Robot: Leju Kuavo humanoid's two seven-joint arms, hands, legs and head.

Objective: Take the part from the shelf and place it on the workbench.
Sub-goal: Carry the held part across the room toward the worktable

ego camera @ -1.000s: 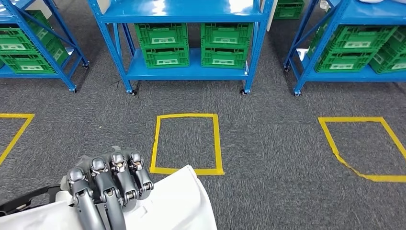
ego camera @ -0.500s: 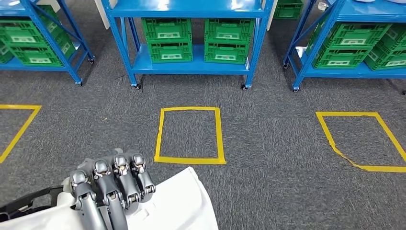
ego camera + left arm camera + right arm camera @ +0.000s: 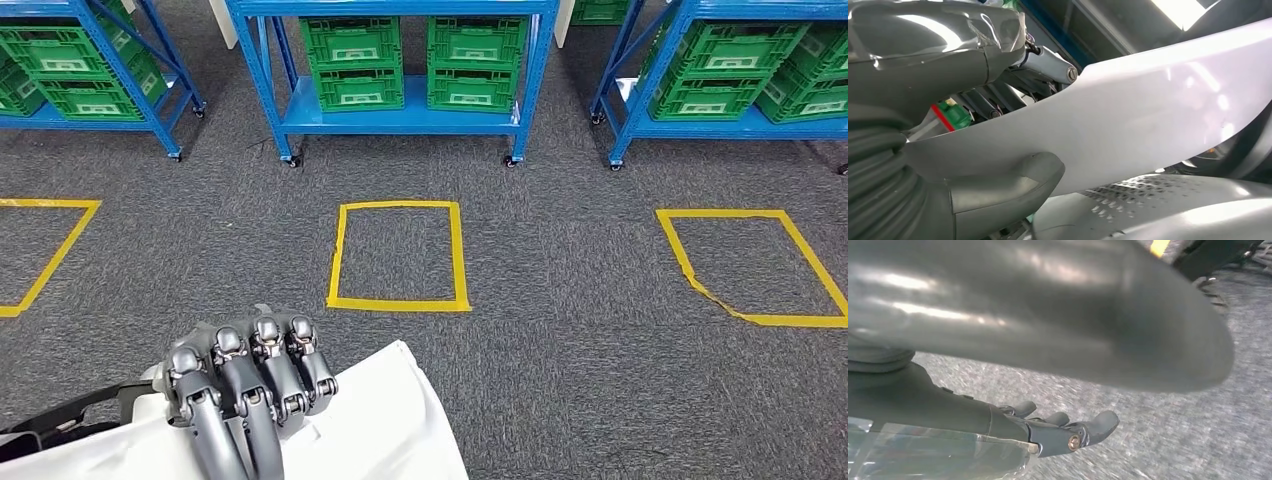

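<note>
A large white curved part [image 3: 372, 420] fills the lower left of the head view, held low over the grey carpet. My left hand [image 3: 245, 385] grips its upper edge, with the dark fingers curled over the top. In the left wrist view the same white part [image 3: 1148, 115] runs across the picture, and the grey thumb [image 3: 1008, 185] presses against its underside. My right hand [image 3: 1058, 427] hangs above the carpet with its fingers loosely extended and nothing in them.
Blue metal shelves [image 3: 400, 118] holding green crates [image 3: 352, 60] stand along the far side. More shelves stand at far left [image 3: 90, 90] and far right [image 3: 720, 110]. Yellow tape squares [image 3: 400, 255] [image 3: 745, 265] mark the carpet between me and the shelves.
The whole scene has slid up the picture, so the camera has moved away from the shelves. My left hand keeps the same hold on the white part.
</note>
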